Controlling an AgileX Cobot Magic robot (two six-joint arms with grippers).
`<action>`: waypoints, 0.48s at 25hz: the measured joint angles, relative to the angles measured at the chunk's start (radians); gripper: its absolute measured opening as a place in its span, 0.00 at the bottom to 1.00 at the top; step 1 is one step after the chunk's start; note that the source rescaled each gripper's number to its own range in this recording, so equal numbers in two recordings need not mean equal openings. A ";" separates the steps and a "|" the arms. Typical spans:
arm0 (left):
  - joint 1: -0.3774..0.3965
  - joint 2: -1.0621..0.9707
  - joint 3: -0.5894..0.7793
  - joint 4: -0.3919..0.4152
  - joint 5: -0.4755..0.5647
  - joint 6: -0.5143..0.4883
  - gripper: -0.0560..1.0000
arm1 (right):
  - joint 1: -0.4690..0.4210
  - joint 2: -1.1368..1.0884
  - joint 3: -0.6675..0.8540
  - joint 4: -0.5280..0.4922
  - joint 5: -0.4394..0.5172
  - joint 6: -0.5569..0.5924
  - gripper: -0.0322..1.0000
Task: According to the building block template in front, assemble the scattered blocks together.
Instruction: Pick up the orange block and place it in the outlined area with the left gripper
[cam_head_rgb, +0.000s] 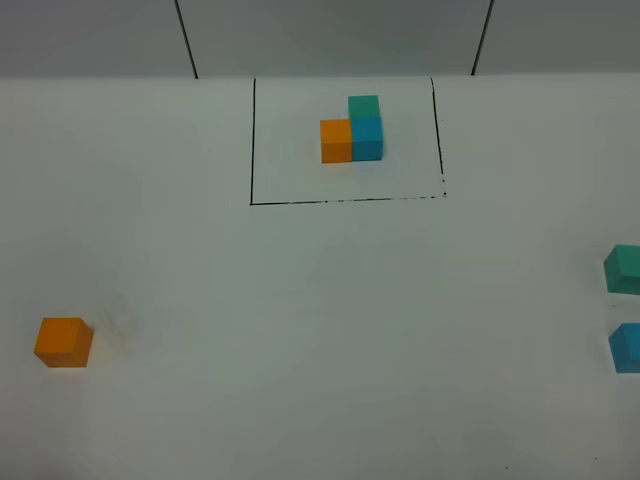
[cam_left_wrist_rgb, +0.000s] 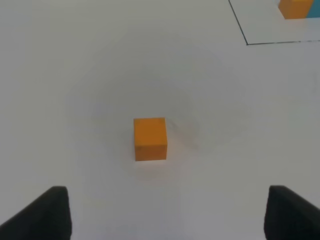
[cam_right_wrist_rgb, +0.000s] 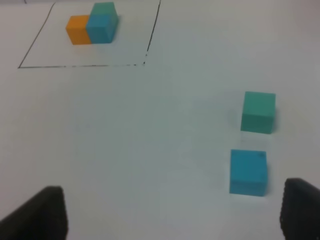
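The building block template (cam_head_rgb: 352, 130) stands at the back centre inside a thin black rectangle: orange cube joined to blue, teal-green behind the blue; it also shows as the template (cam_right_wrist_rgb: 93, 24). A loose orange cube (cam_head_rgb: 63, 342) lies at the front left. In the left wrist view that orange cube (cam_left_wrist_rgb: 150, 138) sits ahead of my open left gripper (cam_left_wrist_rgb: 167, 212), apart from both fingertips. At the right edge lie a teal-green cube (cam_head_rgb: 624, 268) and a sky-blue cube (cam_head_rgb: 627, 347). My right gripper (cam_right_wrist_rgb: 172, 212) stands open, with the blue cube (cam_right_wrist_rgb: 248, 171) and the green cube (cam_right_wrist_rgb: 258, 112) ahead of it. Neither gripper shows in the overhead view.
The white table (cam_head_rgb: 330, 340) stretches between the cubes. A grey wall with two dark vertical lines (cam_head_rgb: 186, 40) runs behind the template's rectangle.
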 joint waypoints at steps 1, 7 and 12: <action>0.000 0.000 0.000 0.000 0.000 0.000 0.82 | 0.000 0.000 0.000 0.000 0.000 0.000 0.74; 0.000 0.000 0.000 0.000 0.000 0.000 0.82 | 0.000 0.000 0.000 0.000 0.000 0.000 0.74; 0.000 0.000 0.000 0.000 0.000 0.000 0.82 | 0.000 0.000 0.000 0.000 0.000 0.000 0.74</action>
